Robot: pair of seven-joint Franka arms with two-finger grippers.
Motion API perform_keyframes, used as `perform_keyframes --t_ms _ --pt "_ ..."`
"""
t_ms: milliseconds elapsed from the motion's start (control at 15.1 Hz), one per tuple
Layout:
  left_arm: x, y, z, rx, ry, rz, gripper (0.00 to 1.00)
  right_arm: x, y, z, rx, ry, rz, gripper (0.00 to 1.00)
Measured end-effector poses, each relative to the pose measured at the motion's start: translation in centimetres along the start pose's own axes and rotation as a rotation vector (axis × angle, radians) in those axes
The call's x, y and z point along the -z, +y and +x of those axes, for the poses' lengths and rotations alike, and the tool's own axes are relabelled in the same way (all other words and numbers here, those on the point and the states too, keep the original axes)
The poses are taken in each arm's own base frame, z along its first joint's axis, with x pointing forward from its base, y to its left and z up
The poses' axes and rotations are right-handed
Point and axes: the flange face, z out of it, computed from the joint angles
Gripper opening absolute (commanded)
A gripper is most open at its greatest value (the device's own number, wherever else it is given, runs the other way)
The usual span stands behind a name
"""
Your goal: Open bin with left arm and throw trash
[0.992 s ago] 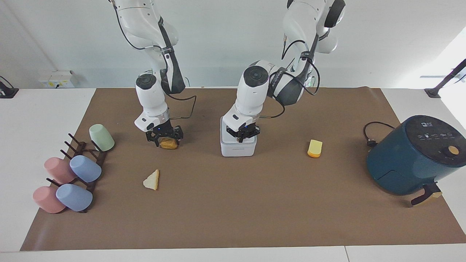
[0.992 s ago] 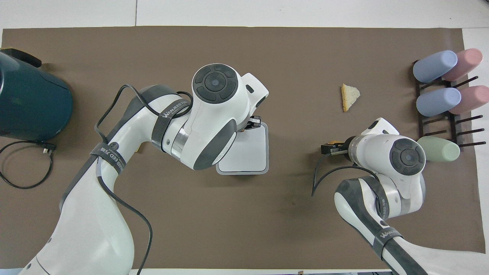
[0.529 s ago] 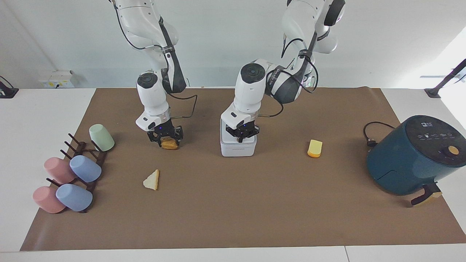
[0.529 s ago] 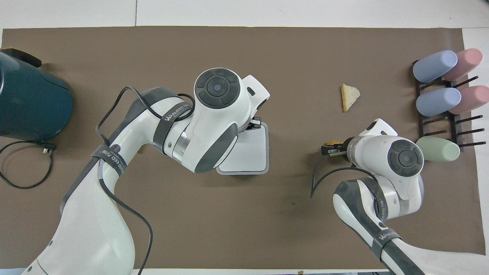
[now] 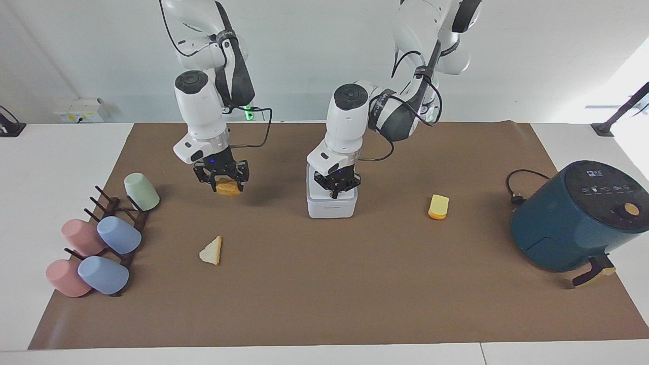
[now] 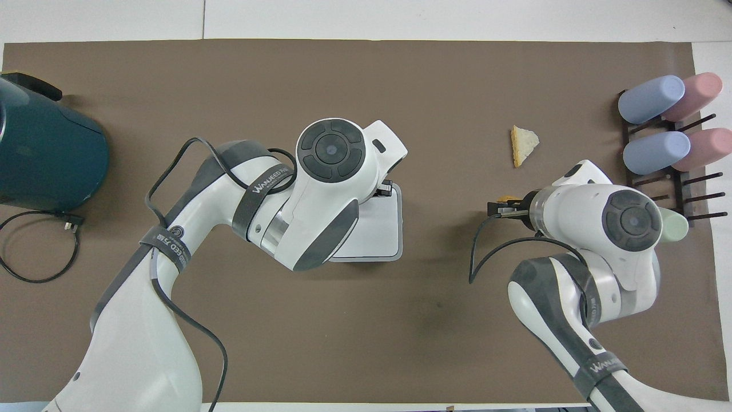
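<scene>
Since the picture 1 second back, the right gripper (image 5: 221, 181) has risen off the mat with the fried lump (image 5: 227, 187) and drawn a little toward the robots' edge of the tabletop, while the left gripper (image 5: 336, 187) has stayed still over the bin (image 5: 331, 201). The right jaws pinch the fried lump, which now hangs clear of the mat (image 5: 324, 284). The left jaws sit low over the lid at the middle of the bin's top; they are pressed together. From overhead the left arm's wrist covers much of the lid (image 6: 372, 232), which looks flat and shut.

The bin stands near the middle of the tabletop, somewhat toward the robots' edge. The bread wedge (image 5: 212, 251) lies toward the right arm's end, closer to the edge away from the robots than the bin is. The yellow block (image 5: 438, 207) lies toward the left arm's end, level with the bin. So 2 scraps wait on the mat and 1 is in the air.

The main risk, as I judge it, is timing: if the lump arrives before the lid is up, it would land on the shut lid or on the left wrist. A press that misses the lid's button could leave the bin shut or push the light box along the mat. The 2 arms would also crowd each other over the bin, so a collision is possible. The lump could slip if the pinch is shallow.
</scene>
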Motion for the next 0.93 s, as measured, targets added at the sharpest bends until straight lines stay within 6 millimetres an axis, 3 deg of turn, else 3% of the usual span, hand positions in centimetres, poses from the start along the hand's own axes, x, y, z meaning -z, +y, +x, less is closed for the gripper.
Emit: perform_keyframes --t_ms 331,529,794,926 --pt "0.4 -0.2 0.0 0.005 0.003 -0.003 0.00 6.3 0.5 -0.3 -0.044 -0.023 0.036 0.00" --pt "2.1 -1.1 -0.2 0.024 -0.007 -0.004 0.00 10.0 0.3 0.5 -0.044 -0.020 0.043 0.00" --pt "5.7 -2.8 -0.7 0.049 -0.013 -0.005 0.00 10.7 -0.2 0.5 -0.070 -0.043 0.068 0.00" --pt "7.2 -4.4 -0.7 0.052 -0.020 -0.001 0.00 10.4 -1.9 0.4 -0.129 -0.050 0.109 0.00"
